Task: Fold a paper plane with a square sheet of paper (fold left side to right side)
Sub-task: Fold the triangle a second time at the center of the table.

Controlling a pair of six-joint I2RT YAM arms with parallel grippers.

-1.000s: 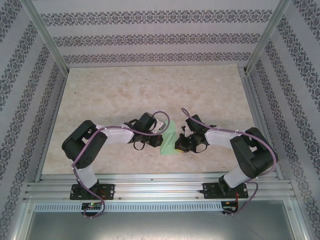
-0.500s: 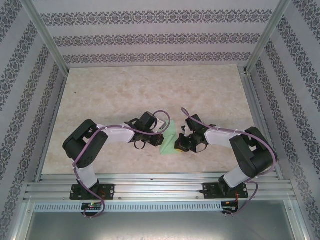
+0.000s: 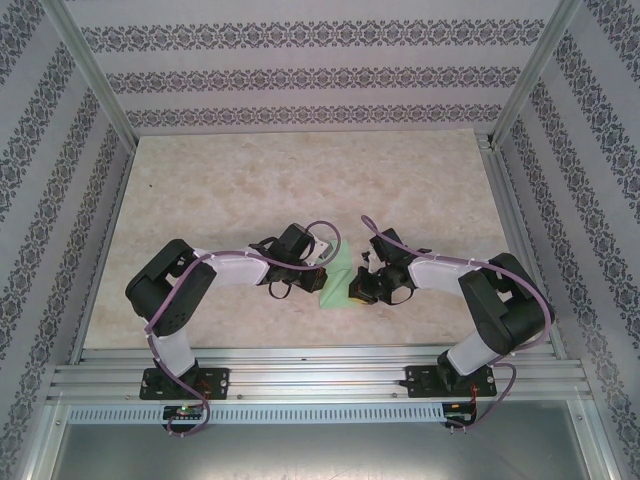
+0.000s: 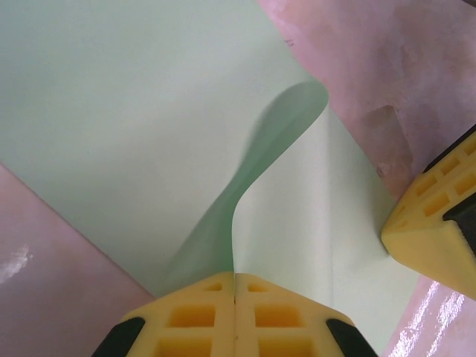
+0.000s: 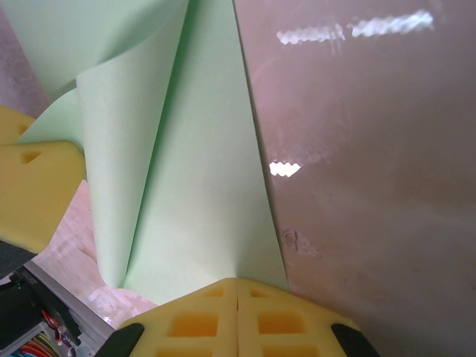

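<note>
The light green square sheet of paper (image 3: 338,281) lies at the table's middle between both grippers, one flap lifted and curling over the rest (image 4: 282,141). My left gripper (image 4: 236,279) is shut on the raised flap's edge, which runs into the seam between its yellow fingers; in the top view it (image 3: 321,274) sits at the sheet's left side. My right gripper (image 5: 237,282) is shut, its tip down on the flat layer (image 5: 201,193) near the right edge, and its yellow finger (image 4: 431,223) touches the sheet's corner. The paper plane is not folded yet.
The beige marbled tabletop (image 3: 300,180) spreads behind and to both sides of the paper. Patterned walls and metal posts (image 3: 90,70) enclose the table. An aluminium rail (image 3: 320,375) with both arm bases runs along the near edge.
The left arm has edged very slightly to the right. The paper and the right arm look the same.
</note>
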